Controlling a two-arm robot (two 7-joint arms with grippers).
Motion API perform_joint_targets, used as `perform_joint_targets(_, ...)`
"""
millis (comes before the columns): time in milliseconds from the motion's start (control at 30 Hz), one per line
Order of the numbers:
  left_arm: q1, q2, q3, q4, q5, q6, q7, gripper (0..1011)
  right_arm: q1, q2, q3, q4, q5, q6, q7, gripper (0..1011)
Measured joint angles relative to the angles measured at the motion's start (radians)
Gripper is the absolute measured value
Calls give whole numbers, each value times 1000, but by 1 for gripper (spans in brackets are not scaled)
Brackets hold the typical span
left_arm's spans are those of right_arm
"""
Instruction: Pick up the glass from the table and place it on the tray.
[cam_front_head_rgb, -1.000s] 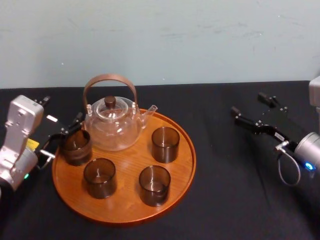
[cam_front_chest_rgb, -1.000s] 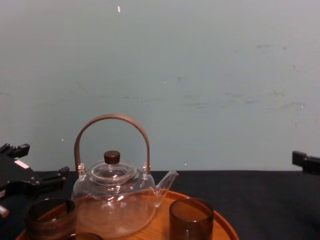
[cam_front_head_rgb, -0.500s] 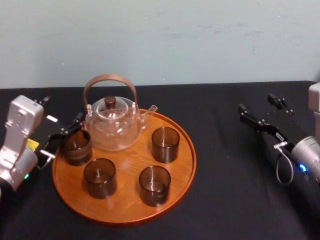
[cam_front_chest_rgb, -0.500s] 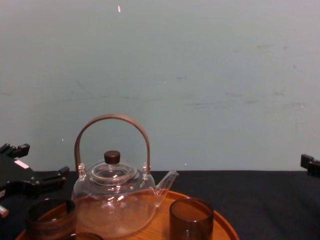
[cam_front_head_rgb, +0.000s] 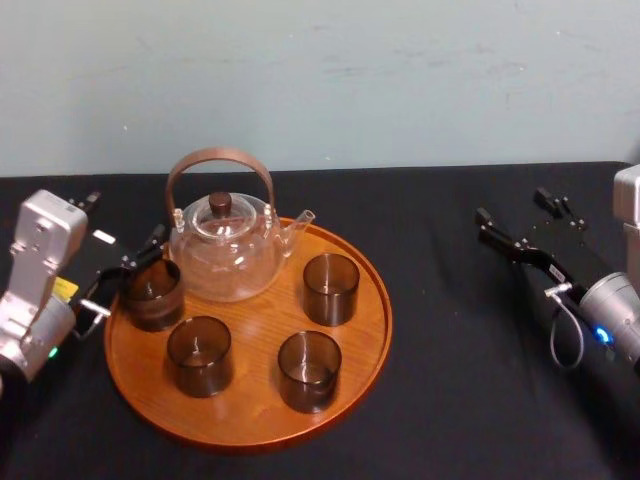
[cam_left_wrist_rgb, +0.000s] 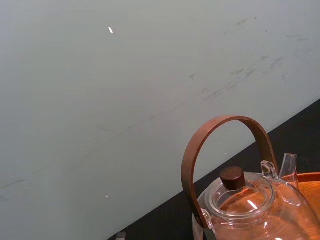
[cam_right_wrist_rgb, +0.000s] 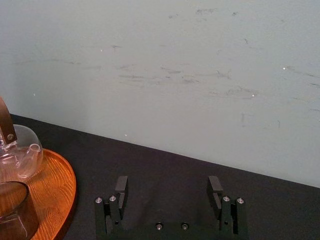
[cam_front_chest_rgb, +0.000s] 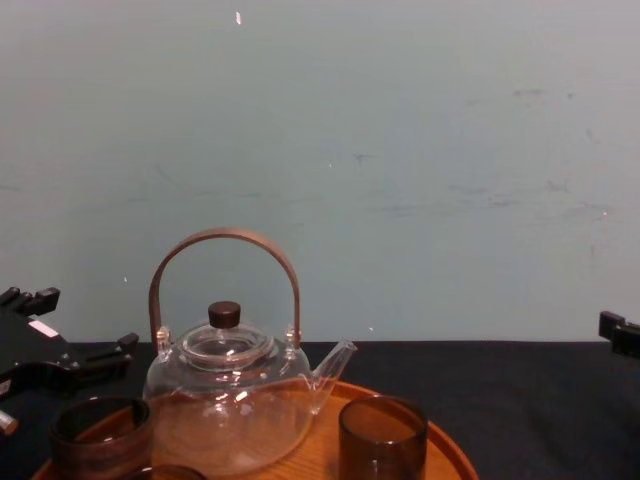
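Observation:
Several small smoky glasses stand on the round wooden tray (cam_front_head_rgb: 250, 412). The leftmost glass (cam_front_head_rgb: 153, 293) sits just inside the tray's left rim, and shows again as the glass (cam_front_chest_rgb: 100, 433) at the lower left of the chest view. My left gripper (cam_front_head_rgb: 124, 220) hovers just left of and behind it, open with nothing between its fingers. My right gripper (cam_front_head_rgb: 515, 207) stays far to the right over the black table (cam_front_head_rgb: 450, 330), open and empty. The right wrist view shows the right gripper (cam_right_wrist_rgb: 168, 187) with its fingers (cam_right_wrist_rgb: 121, 186) wide apart.
A clear glass teapot (cam_front_head_rgb: 222, 250) with an arched brown handle stands at the back of the tray. Other glasses are at the front left (cam_front_head_rgb: 199, 355), the front middle (cam_front_head_rgb: 309, 370) and the right (cam_front_head_rgb: 330, 288). A pale wall runs behind the table.
My right gripper has drawn back to the right, away from the tray, still open. The left gripper, the glasses and the teapot have not moved.

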Motion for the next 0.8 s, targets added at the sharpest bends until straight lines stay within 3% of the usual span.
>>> perform_joint_targets(800,0,0,0,0,0,0,0,1002,-2,4,-2,-4,4,1,3,1003)
